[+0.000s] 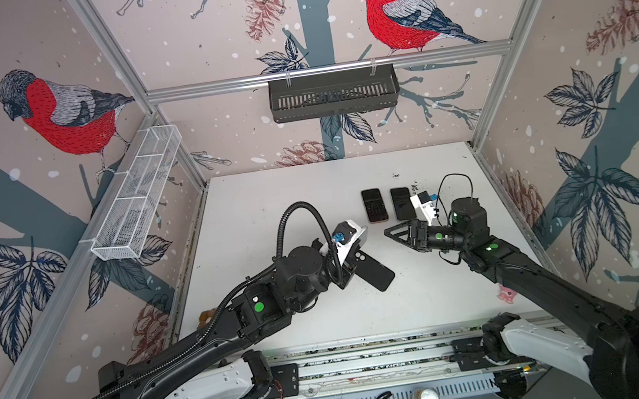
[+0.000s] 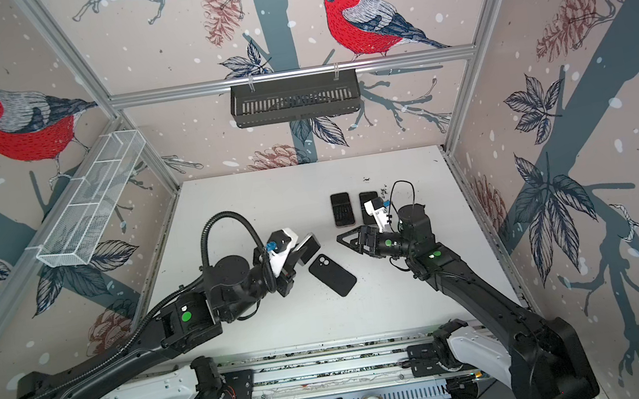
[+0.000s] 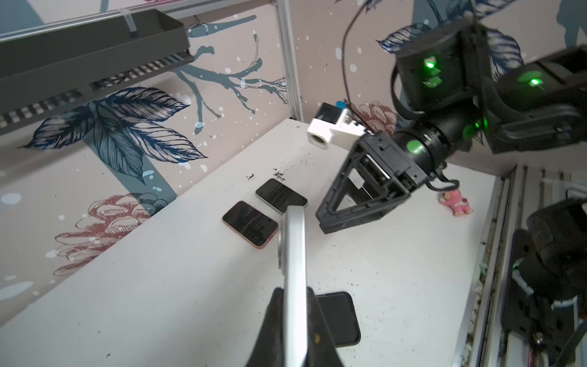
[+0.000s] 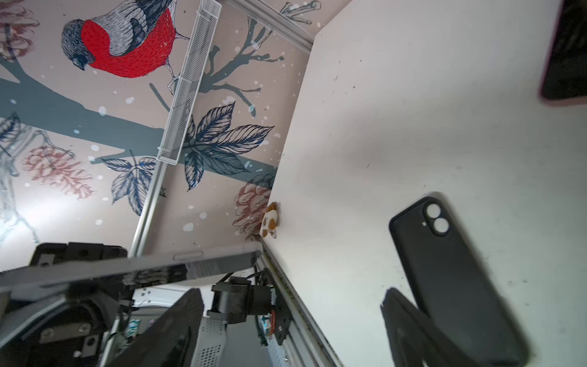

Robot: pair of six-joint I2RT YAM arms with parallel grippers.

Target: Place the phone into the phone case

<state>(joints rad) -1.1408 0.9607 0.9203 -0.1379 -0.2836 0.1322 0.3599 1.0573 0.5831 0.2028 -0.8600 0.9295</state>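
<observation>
My left gripper [image 3: 293,292] is shut on a silver phone [image 3: 293,251], which it holds edge-on above the table; in a top view the phone [image 2: 308,248] sticks out of the gripper [image 2: 296,256]. The black phone case [image 1: 376,275] lies flat on the table just beneath and beside it, camera cut-out up, and shows in both top views [image 2: 333,275] and in both wrist views [image 3: 338,317] [image 4: 451,279]. My right gripper [image 1: 388,233] hovers to the right of the phone, pointing at it, open with nothing between its fingers [image 4: 178,327]. The phone [image 4: 127,270] shows in the right wrist view as a grey slab.
Two more phones [image 1: 374,205] [image 1: 401,203] lie side by side at the back, behind the right gripper. A pink toy [image 1: 506,294] sits near the right edge and a brown toy [image 1: 207,316] near the left edge. A black basket [image 1: 333,94] and a white wire basket [image 1: 137,195] hang on the walls.
</observation>
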